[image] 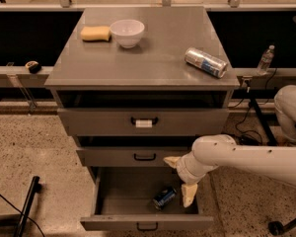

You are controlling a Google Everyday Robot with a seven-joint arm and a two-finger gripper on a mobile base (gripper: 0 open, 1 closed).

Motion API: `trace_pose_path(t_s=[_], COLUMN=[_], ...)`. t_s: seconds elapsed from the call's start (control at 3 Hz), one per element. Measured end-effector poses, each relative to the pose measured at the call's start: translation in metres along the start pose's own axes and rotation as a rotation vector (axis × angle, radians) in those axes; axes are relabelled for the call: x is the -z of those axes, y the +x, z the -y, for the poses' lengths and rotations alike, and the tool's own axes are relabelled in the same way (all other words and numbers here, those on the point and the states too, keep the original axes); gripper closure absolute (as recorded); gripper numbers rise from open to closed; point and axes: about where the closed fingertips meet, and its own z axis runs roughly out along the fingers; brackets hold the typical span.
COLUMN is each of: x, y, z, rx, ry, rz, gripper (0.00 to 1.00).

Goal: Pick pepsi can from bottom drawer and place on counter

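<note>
The pepsi can (164, 197) lies on its side in the open bottom drawer (145, 222), toward its right half. My gripper (180, 181) hangs over the right side of the drawer, just right of and above the can. Its cream fingers (188, 195) are spread apart, one near the middle drawer's front, one low beside the can, and they hold nothing. The white arm (246, 161) reaches in from the right. The counter (153, 53) is the grey top of the cabinet.
On the counter lie a silver and light-blue can (205, 62) on its side at the right, a white bowl (127, 32) and a yellow sponge (95, 33) at the back left. A water bottle (265, 59) stands on the right ledge. A black pole (25, 206) lies on the floor at left.
</note>
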Motion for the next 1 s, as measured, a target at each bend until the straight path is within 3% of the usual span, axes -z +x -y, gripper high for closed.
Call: trace_pose_path(t_s=[0.67, 1.0], x=[-0.024, -0.037], y=[0.009, -0.007], z=[-0.014, -0.016], rx=[0.056, 0.127], ry=[-0.017, -0.086], rz=[0.029, 0.056], gripper=[0.0, 0.0])
